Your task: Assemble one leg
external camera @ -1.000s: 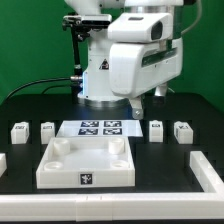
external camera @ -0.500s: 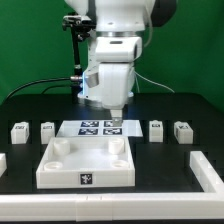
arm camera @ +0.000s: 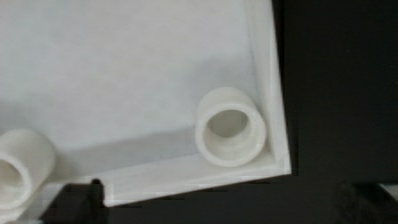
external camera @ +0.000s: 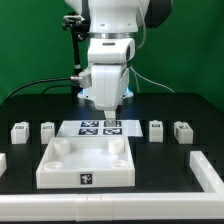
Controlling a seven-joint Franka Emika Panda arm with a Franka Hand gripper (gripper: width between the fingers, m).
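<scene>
Panda gripper hung above mid-bench, tips half hidden vs marker board. Wrist view: fingers dark, blurred, cut off by frame; set wide, nothing betw. Tray toward front edge. Each leg sat ungripped; pairs toward side edges.

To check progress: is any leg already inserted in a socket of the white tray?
No, the four legs stand outside the tray, two toward each side of the exterior view.
</scene>
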